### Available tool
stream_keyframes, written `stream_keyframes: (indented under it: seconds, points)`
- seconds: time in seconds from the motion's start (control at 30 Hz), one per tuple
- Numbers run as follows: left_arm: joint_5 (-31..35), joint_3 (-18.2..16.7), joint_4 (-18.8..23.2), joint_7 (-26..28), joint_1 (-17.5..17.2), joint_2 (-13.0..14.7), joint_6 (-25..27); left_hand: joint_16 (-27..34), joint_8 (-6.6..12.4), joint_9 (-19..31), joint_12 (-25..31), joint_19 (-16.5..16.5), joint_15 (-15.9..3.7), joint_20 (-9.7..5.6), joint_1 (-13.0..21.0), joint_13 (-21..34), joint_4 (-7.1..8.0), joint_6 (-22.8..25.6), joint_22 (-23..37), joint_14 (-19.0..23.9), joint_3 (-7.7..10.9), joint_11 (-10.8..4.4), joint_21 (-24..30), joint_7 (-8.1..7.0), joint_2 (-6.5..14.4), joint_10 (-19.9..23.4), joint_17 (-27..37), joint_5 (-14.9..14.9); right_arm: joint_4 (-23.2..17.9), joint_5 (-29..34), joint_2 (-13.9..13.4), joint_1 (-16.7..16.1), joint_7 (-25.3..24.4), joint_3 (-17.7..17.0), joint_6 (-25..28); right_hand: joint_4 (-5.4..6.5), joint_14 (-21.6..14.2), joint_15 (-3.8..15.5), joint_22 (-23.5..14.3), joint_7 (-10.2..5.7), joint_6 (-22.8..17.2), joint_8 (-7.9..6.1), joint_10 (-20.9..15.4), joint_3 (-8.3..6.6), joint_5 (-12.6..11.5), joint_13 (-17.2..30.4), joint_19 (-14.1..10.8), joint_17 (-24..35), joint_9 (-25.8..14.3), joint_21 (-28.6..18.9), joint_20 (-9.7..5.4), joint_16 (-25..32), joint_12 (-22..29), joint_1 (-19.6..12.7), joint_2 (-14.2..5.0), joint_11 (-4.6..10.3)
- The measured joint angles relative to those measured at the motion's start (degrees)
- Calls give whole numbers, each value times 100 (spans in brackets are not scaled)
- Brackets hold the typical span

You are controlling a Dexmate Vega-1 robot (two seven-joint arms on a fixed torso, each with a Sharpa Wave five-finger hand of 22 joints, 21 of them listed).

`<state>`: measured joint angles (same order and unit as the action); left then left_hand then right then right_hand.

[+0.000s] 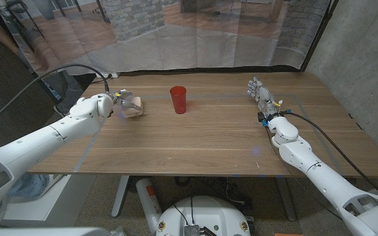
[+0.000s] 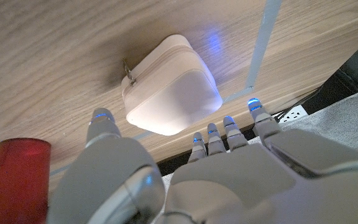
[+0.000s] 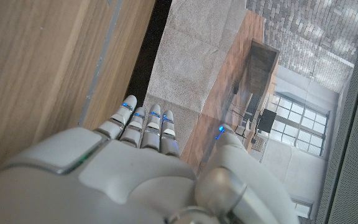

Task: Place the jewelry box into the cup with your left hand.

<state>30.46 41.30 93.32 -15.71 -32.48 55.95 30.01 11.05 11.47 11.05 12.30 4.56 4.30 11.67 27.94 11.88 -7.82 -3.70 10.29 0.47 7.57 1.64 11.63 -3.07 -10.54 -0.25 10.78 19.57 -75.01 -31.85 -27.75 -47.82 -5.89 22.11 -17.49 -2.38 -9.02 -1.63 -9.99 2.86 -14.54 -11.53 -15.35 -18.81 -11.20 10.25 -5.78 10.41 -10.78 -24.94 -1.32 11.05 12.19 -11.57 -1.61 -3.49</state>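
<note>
A pale, rounded square jewelry box (image 1: 134, 107) with a small zipper pull lies on the wooden table's left part. My left hand (image 1: 112, 99) is right at it, fingers apart and stretched toward it. In the left wrist view the fingertips (image 2: 229, 123) and thumb stop at the near side of the jewelry box (image 2: 173, 87), gripping nothing. The red cup (image 1: 178, 99) stands upright to the right of the box, empty as far as I can see; the red cup (image 2: 14, 177) lies beside my thumb. My right hand (image 1: 261, 92) is at the far right of the table, fingers straight, holding nothing.
A pale tape line (image 2: 261, 46) runs across the wood (image 1: 202, 141) next to the box. The table's far edge (image 1: 209, 73) is close behind box and cup, with a printed backdrop sheet beyond. A black cable (image 1: 58, 71) loops over my left arm.
</note>
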Motion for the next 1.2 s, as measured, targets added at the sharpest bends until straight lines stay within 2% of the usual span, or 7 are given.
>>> stream_keyframes:
  seconds: [1.2]
  points:
    - [-44,274,-398,-104,179,-263,-42,-1,-2,5,-1,78,28,13,64,-2,-18,-32,-2,51,-114,-15,0,-10,65,-15,-1,0,76,-42,-5,23,56,6,45,-16,0,0,0,0,0,0,0,16,0,0,-32,0,0,38,-32,0,0,31,-31,0]
